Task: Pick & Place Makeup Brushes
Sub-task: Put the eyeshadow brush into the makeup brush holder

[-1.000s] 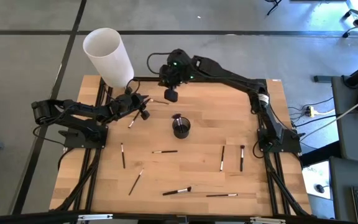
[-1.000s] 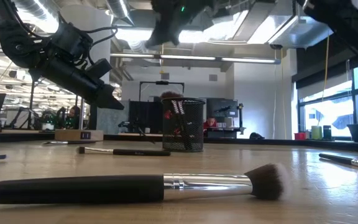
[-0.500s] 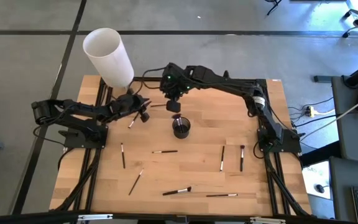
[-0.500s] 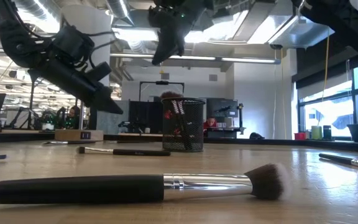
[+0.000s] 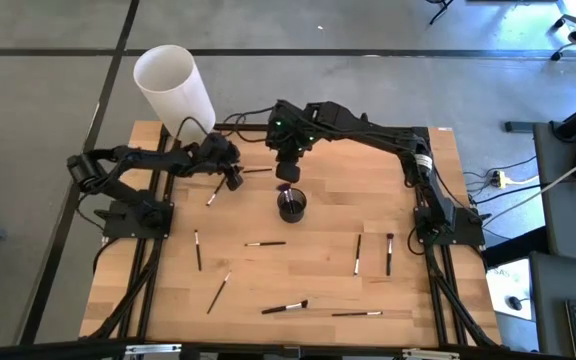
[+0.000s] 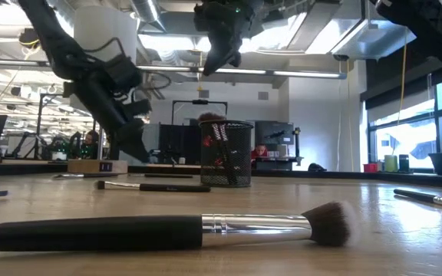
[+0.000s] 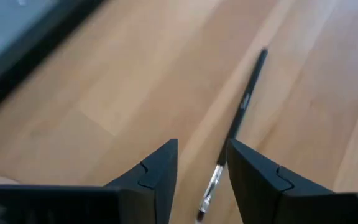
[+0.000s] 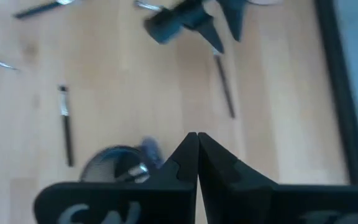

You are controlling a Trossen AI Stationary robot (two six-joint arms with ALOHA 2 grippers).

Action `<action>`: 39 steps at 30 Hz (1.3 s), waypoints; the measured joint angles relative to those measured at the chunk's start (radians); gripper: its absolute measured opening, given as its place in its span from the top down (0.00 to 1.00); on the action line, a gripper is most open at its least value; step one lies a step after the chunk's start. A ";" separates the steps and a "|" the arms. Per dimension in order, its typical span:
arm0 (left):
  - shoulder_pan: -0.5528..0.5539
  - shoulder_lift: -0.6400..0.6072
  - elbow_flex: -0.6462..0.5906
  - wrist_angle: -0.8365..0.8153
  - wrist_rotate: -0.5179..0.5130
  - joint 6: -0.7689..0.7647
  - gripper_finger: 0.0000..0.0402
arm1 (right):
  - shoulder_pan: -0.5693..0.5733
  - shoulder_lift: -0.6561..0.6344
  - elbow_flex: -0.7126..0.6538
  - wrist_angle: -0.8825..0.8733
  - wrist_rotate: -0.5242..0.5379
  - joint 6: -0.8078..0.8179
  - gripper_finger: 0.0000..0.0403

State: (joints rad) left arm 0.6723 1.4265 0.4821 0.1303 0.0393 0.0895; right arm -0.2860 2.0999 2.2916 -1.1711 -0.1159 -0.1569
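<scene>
Several makeup brushes lie flat on the wooden table (image 5: 298,270), among them one near the left gripper (image 5: 213,193), one behind the cup (image 5: 256,170) and a large one at the front (image 6: 167,230). A black mesh cup (image 5: 291,205) stands upright with brushes in it. My left gripper (image 5: 230,178) is open and points down over the brush (image 7: 236,121), a finger on either side of its ferrule end, not touching it. My right gripper (image 5: 288,170) is shut and empty, above and just behind the cup (image 8: 114,163).
A tall white cylinder (image 5: 173,90) stands at the table's far left corner. More brushes lie scattered toward the near edge (image 5: 284,307) and the right side (image 5: 389,253). The table's centre between them has a brush lying on it.
My left gripper has gone down, tipping from a slant to point steeply down over the brush. My right gripper has come from the far edge toward the cup and now hangs over its far rim.
</scene>
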 joint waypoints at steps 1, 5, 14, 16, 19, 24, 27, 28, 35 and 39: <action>0.000 0.019 0.008 -0.007 -0.001 0.001 0.66 | 0.001 -0.004 -0.018 0.024 -0.032 0.000 0.98; 0.000 0.073 0.021 -0.030 -0.018 0.025 0.67 | 0.001 -0.028 -0.124 0.113 -0.103 0.005 0.98; 0.000 0.056 0.025 -0.093 -0.021 0.033 0.66 | -0.019 -0.197 -0.625 0.540 -0.203 0.095 0.98; 0.001 0.052 0.025 -0.132 -0.022 0.037 0.66 | -0.021 -0.243 -0.766 0.686 -0.252 0.137 0.98; 0.011 0.050 0.026 -0.149 -0.019 0.037 0.67 | -0.020 -0.304 -0.956 0.842 -0.278 0.200 0.98; 0.031 0.050 0.026 -0.155 -0.002 0.049 0.71 | 0.017 -0.409 -1.187 1.052 -0.277 0.294 0.98; 0.036 0.056 0.028 -0.166 0.008 0.052 0.76 | 0.050 -0.472 -1.293 1.134 -0.247 0.340 0.98; 0.036 0.060 0.028 -0.168 0.009 0.054 0.78 | 0.061 -0.499 -1.322 1.158 -0.232 0.352 0.98; 0.037 0.084 0.029 -0.174 0.010 0.071 0.98 | 0.115 -0.640 -1.436 1.235 -0.101 0.390 0.98; 0.037 0.084 0.026 -0.142 0.009 0.090 0.99 | 0.128 -0.683 -1.446 1.244 -0.029 0.388 0.98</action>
State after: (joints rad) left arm 0.7092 1.5105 0.5084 -0.0113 0.0479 0.1790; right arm -0.1581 1.4167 0.8455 0.0727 -0.1445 0.2313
